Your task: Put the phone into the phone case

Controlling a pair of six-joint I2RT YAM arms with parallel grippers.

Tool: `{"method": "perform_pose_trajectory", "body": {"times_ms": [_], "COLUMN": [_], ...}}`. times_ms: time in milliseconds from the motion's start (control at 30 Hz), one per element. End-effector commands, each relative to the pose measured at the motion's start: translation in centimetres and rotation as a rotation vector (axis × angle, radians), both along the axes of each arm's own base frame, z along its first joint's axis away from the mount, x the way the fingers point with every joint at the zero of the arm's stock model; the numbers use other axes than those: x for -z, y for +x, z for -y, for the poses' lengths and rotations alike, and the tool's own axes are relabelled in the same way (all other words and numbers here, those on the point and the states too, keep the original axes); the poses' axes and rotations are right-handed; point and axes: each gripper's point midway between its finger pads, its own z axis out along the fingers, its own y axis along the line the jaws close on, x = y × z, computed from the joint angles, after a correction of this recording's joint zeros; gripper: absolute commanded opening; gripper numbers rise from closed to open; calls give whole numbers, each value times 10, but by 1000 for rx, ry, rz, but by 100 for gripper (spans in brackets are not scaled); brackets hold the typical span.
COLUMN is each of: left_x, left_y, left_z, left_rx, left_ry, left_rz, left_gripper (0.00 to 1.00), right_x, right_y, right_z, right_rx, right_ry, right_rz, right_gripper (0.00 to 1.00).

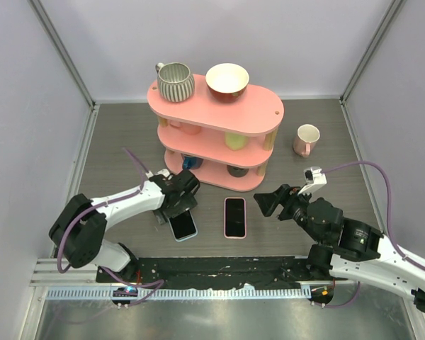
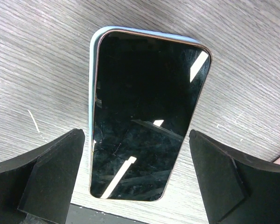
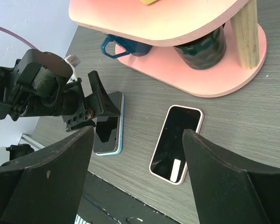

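Note:
A black-screened phone (image 2: 144, 116) lies face up on a light-blue phone case (image 2: 91, 93). It sits slightly askew, and the blue rim shows along the phone's left side and far end. My left gripper (image 2: 136, 177) hovers over the phone, open, its fingers (image 2: 51, 177) standing clear on either side. From above, phone (image 1: 183, 225) and left gripper (image 1: 183, 210) are left of centre near the front edge. My right gripper (image 1: 268, 204) hangs open and empty to the right. In the right wrist view the phone (image 3: 106, 128) and the blue case (image 3: 121, 121) lie partly under the left gripper.
A second phone in a pink case (image 1: 234, 217) lies between the arms. Behind it stands a pink three-tier shelf (image 1: 216, 113) carrying a ribbed mug (image 1: 176, 81), a bowl (image 1: 227, 80) and cups on its lower tiers. A pink mug (image 1: 307, 139) stands at the right.

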Motion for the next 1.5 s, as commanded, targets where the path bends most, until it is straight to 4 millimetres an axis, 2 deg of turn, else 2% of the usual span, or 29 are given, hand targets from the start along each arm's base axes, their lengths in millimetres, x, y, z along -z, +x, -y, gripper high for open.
{"method": "perform_pose_trajectory", "body": {"times_ms": [0,133,167,267,300,367,400,433,500,533,567,600,633,667,700,733,833,867,933,967,1000,1033,1067,1167,1200,1300,1467], "left_x": [-13,-40,-55,-82,-87,-94,-99,-99,-96,-94,-86,-84,-82,-74,-71,-65,-48,-44,-36,-28,-25,-21,-14,0,2,9,8], "left_y": [11,18,24,34,37,46,45,49,44,48,43,44,43,39,39,37,33,32,30,28,29,28,24,21,26,25,28], "left_z": [6,3,2,-3,-5,-24,-34,-51,-67,-81,-88,-94,-96,-99,-102,-101,-102,-104,-107,-105,-104,-103,-98,-90,-86,-79,-82], "left_rx": [23,17,9,27,30,-1,-17,-65,-91,-142,-157,-193,-204,-225,-251,-267,-327,-336,-361,-363,-369,-371,-368,-364,-361,-342,-314], "left_ry": [-8,-21,-32,-85,-99,-97,-95,-83,-93,-101,-102,-124,-136,-142,-149,-160,-163,-155,-140,-145,-156,-165,-186,-246,-273,-314,-290], "left_rz": [54,121,169,224,238,255,265,267,248,247,230,227,231,215,215,196,135,122,87,48,35,16,-22,-58,-46,-54,-43], "left_gripper": [100,100,100,97,95,88,86,84,83,82,81,81,78,77,75,70,60,60,64,63,63,61,60,57,56,53,51], "right_x": [-11,-8,-5,1,13,18,30,33,32,43,42,40,58,61,53,75,73,86,77,89,84,88,102,105,116,133,156], "right_y": [1,-3,-4,-9,-13,-15,-17,-19,-19,-23,-22,-24,-24,-22,-18,-13,10,21,26,27,29,31,34,43,46,49,58], "right_z": [-5,-19,-28,-52,-64,-81,-92,-98,-111,-121,-131,-140,-151,-161,-172,-180,-189,-190,-210,-218,-228,-232,-237,-256,-261,-269,-268], "right_rx": [-3,-66,-85,-162,-207,-246,-265,-273,-281,-289,-294,-305,-315,-322,-330,-329,-250,-228,-280,-306,-329,-336,-343,-393,-403,-427,-439], "right_ry": [41,41,41,69,52,67,39,31,31,-3,4,3,-58,-68,-72,-157,-240,-297,-263,-288,-269,-279,-304,-275,-295,-328,-375], "right_rz": [14,-2,-13,-46,-81,-97,-127,-134,-132,-143,-132,-125,-138,-133,-119,-127,-77,-73,-86,-97,-94,-102,-121,-137,-149,-161,-165], "right_gripper": [82,82,82,81,79,77,76,76,75,75,74,74,74,74,73,73,70,70,70,71,72,74,75,76,75,74,70]}}
